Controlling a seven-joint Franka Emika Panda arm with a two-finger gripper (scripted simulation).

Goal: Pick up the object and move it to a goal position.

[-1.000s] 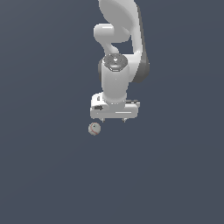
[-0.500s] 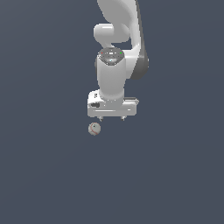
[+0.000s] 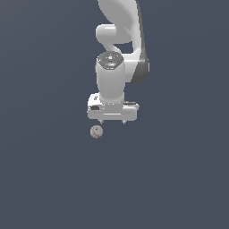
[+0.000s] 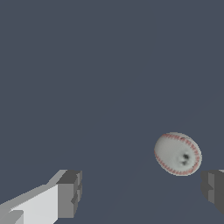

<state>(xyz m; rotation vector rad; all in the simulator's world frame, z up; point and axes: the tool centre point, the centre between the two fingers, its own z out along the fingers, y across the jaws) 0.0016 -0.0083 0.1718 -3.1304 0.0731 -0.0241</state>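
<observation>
The object (image 3: pixel 96 132) is a small off-white ball with thin red seam lines, lying on the dark floor. In the exterior view it sits just below the gripper (image 3: pixel 112 121) and toward that view's left, apart from it. The gripper is open and points down, and only its short fingertips (image 3: pixel 100 121) show under the white hand. The wrist view shows the object (image 4: pixel 177 154) close to one dark finger pad (image 4: pixel 213 190) and far from the other pad (image 4: pixel 70 193). Nothing lies between the pads of the gripper (image 4: pixel 142 192).
The white arm (image 3: pixel 118 40) rises behind the hand toward the top of the exterior view. A plain dark grey floor (image 3: pixel 49 179) fills the rest, and no other objects show.
The hand has straightened over the floor and shifted slightly toward the exterior view's left, nearer the ball. The ball has stayed put and the gripper has stayed open.
</observation>
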